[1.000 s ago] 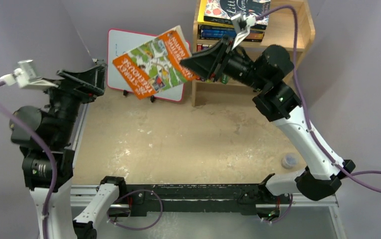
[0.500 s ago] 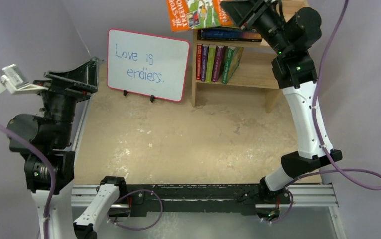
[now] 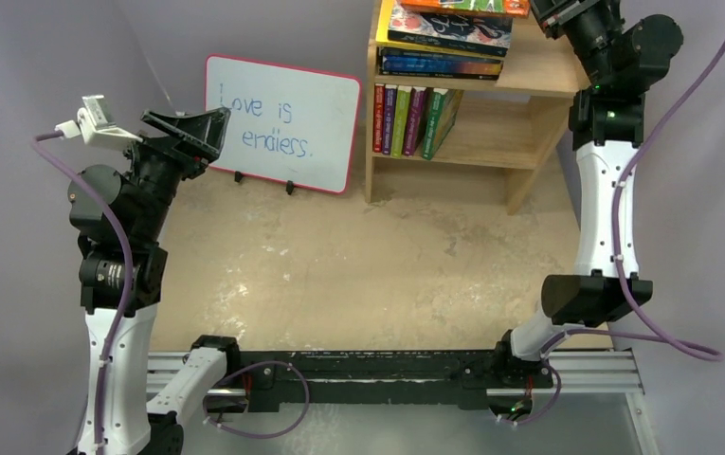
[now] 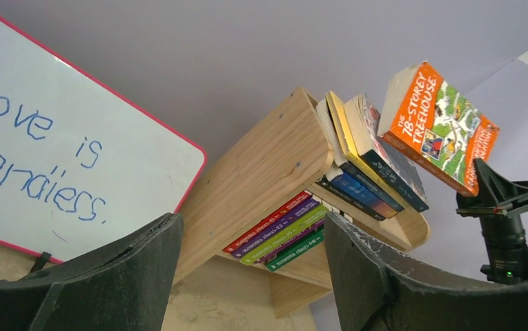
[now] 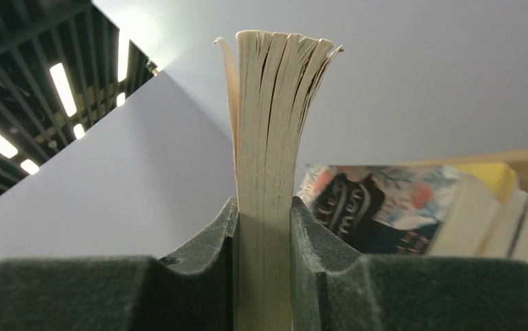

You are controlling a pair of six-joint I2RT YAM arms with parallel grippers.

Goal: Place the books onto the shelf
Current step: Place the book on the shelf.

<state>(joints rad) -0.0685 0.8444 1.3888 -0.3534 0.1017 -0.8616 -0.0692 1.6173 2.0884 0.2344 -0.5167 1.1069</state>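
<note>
shelf point(image 3: 534, 71): pale wood, smooth, matt
orange book point(image 4: 439, 127): glossy paper cover, rough cream page edges
whiteboard point(image 3: 280, 121): glossy white face, pink rim, probably plastic
bench point(image 3: 358, 265): tan, scuffed, matt
jaws: dark, matt, foam-like pads

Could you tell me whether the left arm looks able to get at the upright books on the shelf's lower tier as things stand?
Probably yes: the left gripper is open and empty, and the upright books face open tabletop. The whiteboard stands close beside that path.
</note>
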